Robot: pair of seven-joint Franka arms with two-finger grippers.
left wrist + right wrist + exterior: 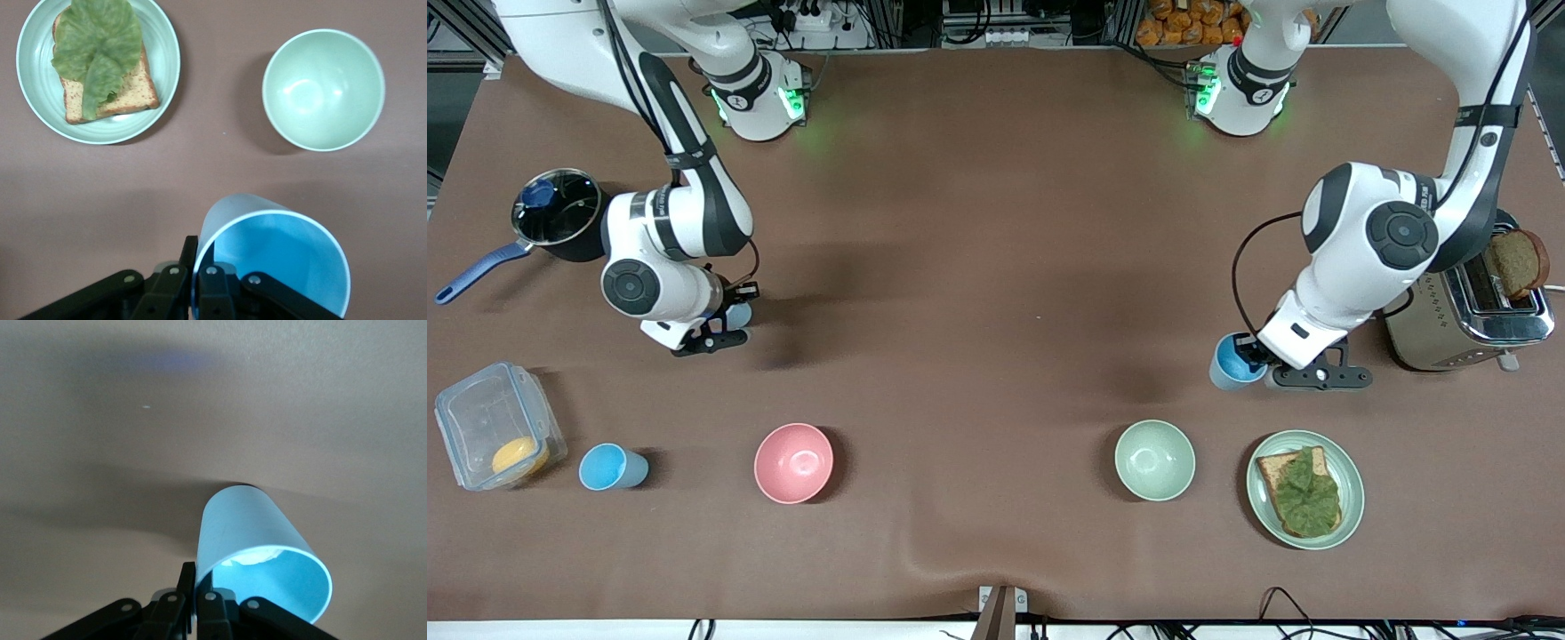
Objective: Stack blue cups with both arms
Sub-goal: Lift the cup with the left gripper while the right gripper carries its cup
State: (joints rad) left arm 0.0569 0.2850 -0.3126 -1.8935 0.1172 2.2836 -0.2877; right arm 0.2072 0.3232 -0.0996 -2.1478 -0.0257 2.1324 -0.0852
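The left claw (190, 280) pinches one blue cup (1234, 362) by its rim near the green bowl (1154, 460), the right claw (189, 600) pinches the other cup (257, 550), well apart toward the pot's (559, 212) end.

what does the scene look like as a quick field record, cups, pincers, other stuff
left pincer: shut on the rim of a blue cup, held over the table near the toaster
right pincer: shut on the rim of a paler blue cup, near the pot
third blue cup: untouched, between the food container and the pink bowl
green bowl: beside the plate of lettuce toast
stacked: not yet
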